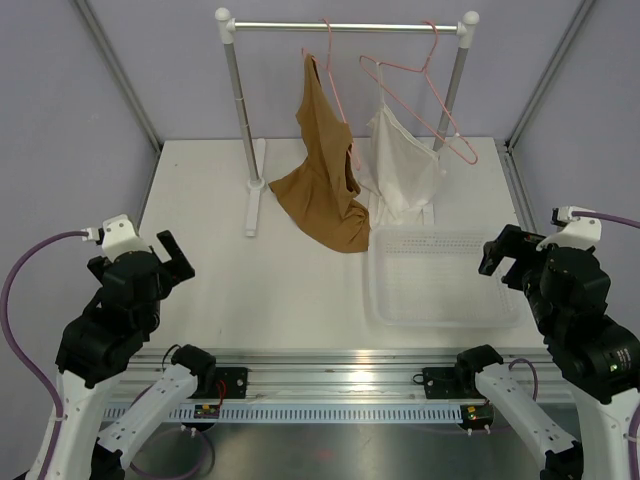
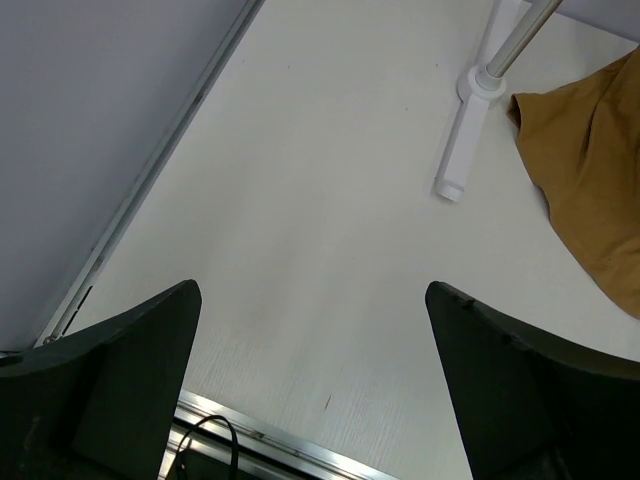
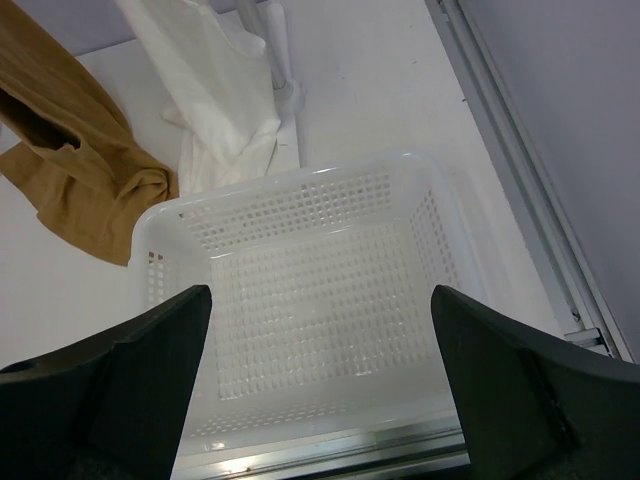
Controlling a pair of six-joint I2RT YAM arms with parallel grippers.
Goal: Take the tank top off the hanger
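Your left gripper point(image 2: 313, 300) and right gripper point(image 3: 320, 300) are hovering released, since the caramel fabric tank top point(image 1: 325, 180) is dangling ungrasped on the thin pink wire hanger point(image 1: 334, 85).

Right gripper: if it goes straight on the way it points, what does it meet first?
Likely the white cloth hanging on the rack: the right gripper points mostly level, out over the basket, jaws open, nothing in between. Depth is unclear.
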